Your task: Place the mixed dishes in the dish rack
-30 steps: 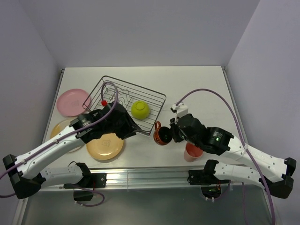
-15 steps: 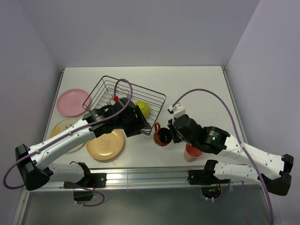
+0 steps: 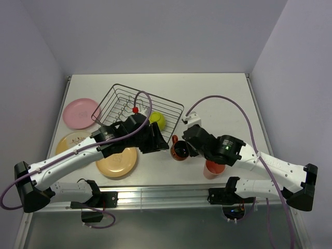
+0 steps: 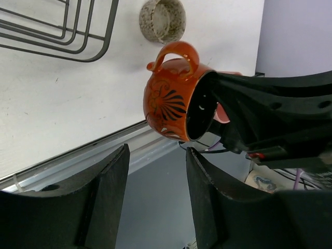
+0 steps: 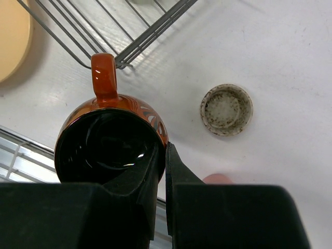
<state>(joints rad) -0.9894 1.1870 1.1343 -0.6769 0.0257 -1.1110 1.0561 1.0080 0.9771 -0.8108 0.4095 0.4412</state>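
Right tool pinched red mug rim, centre frame; left tool gaped empty beside it. You seemed mid-carry; next needed: pass mug to left tool.

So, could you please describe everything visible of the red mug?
The red mug is small, round-bellied and glossy orange-red, ceramic by its look, with a black leaf-like pattern, a dark inside and one loop handle. The right gripper pinches its rim, one of its fingers inside, one outside. It is held tilted beside the dish rack, handle toward the wires.
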